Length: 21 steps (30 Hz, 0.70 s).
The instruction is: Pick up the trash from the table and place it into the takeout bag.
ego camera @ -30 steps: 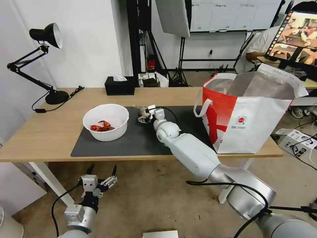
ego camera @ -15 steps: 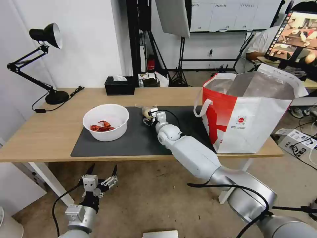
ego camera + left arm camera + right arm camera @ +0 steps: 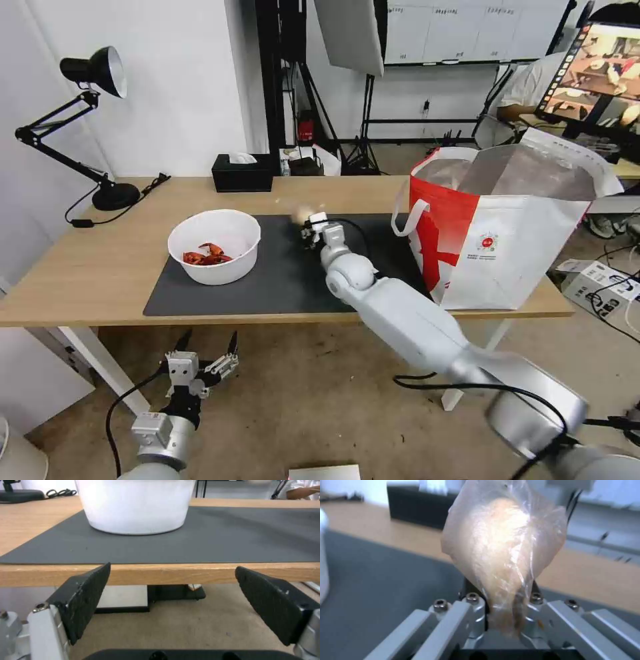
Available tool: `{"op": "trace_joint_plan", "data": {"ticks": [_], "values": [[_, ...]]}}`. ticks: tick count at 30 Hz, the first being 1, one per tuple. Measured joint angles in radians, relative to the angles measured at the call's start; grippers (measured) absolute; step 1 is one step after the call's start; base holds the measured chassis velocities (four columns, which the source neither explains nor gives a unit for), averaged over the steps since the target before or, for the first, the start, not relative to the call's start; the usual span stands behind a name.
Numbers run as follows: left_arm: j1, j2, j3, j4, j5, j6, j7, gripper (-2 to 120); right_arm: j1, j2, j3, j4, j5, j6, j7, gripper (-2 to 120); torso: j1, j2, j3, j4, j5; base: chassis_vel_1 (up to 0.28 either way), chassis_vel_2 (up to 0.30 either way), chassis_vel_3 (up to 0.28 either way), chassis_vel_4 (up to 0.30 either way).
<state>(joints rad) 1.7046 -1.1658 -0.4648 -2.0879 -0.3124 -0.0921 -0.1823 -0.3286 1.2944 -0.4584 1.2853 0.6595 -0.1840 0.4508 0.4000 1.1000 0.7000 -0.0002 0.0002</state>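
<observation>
Your right tool (image 3: 308,225) pinches the plastic-wrapped ball (image 3: 501,547) above the mat's (image 3: 267,280) far edge; your left tool (image 3: 173,597) gapes empty below the table's (image 3: 87,267) near edge.

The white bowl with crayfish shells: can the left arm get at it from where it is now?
Probably yes. The left end effector, open, hangs below the table edge, facing the white bowl; nothing stands between, but it must rise first.

Right hand (image 3: 307,223) clamped, arm extended forward; left hand (image 3: 207,341) low, fingers spread.
</observation>
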Motion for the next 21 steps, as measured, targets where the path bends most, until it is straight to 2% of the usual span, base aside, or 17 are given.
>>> {"op": "trace_joint_plan", "data": {"ticks": [1,2,4,5,8,9,12,13,15,17,18,19,21], "values": [[0.002,-0.005,0.000,0.000,0.002,0.000,0.000,100,-0.027,-0.039,-0.007,0.083,-0.022,0.016,0.056,7,0.000,0.000,0.000,0.0000,0.0000,0.000,0.000,0.000,0.000],[0.002,-0.005,0.000,0.000,0.002,0.000,0.000,100,-0.027,-0.039,-0.007,0.083,-0.022,0.016,0.056,7,0.000,0.000,0.000,0.0000,0.0000,0.000,0.000,0.000,0.000],[0.010,-0.013,0.007,-0.007,0.010,-0.001,0.000,100,-0.101,-0.121,0.009,0.263,-0.070,0.036,0.143,7,0.000,0.000,0.000,0.0001,0.0001,0.000,0.000,0.000,0.000],[0.010,-0.013,0.007,-0.007,0.010,-0.001,0.000,100,-0.101,-0.121,0.009,0.263,-0.070,0.036,0.143,7,0.000,0.000,0.000,0.0001,0.0001,0.000,0.000,0.000,0.000],[0.022,-0.014,0.006,-0.017,0.018,-0.001,0.000,100,-0.176,-0.191,0.076,0.417,-0.094,0.039,0.162,7,0.000,0.000,0.000,0.0001,0.0001,0.000,0.000,0.000,0.000],[0.022,-0.014,0.006,-0.017,0.018,-0.001,0.000,100,-0.176,-0.191,0.076,0.417,-0.094,0.039,0.162,7,0.000,0.000,0.000,0.0001,0.0001,0.000,0.000,0.000,0.000],[0.037,-0.016,0.002,-0.027,0.032,-0.002,0.000,100,-0.243,-0.259,0.162,0.551,-0.106,0.037,0.163,7,0.000,0.000,0.000,0.0003,-0.0001,0.000,0.000,0.000,0.000],[0.037,-0.016,0.002,-0.027,0.032,-0.002,0.000,100,-0.243,-0.259,0.162,0.551,-0.106,0.037,0.163,7,0.000,0.000,0.000,0.0003,-0.0001,0.000,0.000,0.000,0.000],[0.045,-0.020,0.002,-0.034,0.042,-0.002,0.000,100,-0.282,-0.315,0.221,0.627,-0.105,0.033,0.163,7,0.000,0.000,0.000,0.0001,0.0003,0.000,0.000,0.000,0.000],[0.047,-0.021,0.001,-0.036,0.044,-0.002,-0.001,100,-0.290,-0.330,0.239,0.645,-0.105,0.033,0.165,7,0.000,0.000,0.000,0.0000,0.0001,0.000,0.000,0.000,0.000],[0.053,-0.025,0.001,-0.043,0.051,-0.002,0.000,100,-0.313,-0.383,0.299,0.703,-0.099,0.027,0.172,7,0.000,0.000,0.000,0.0000,0.0002,0.000,0.000,0.000,0.000],[0.053,-0.025,0.001,-0.043,0.051,-0.002,0.000,100,-0.313,-0.383,0.299,0.703,-0.099,0.027,0.172,7,0.000,0.000,0.000,0.0000,0.0002,0.000,0.000,0.000,0.000],[0.057,-0.027,0.002,-0.048,0.056,-0.002,0.000,100,-0.323,-0.443,0.361,0.764,-0.069,0.011,0.204,7,0.000,0.000,0.000,0.0000,0.0001,0.000,0.000,0.000,0.000]]}}
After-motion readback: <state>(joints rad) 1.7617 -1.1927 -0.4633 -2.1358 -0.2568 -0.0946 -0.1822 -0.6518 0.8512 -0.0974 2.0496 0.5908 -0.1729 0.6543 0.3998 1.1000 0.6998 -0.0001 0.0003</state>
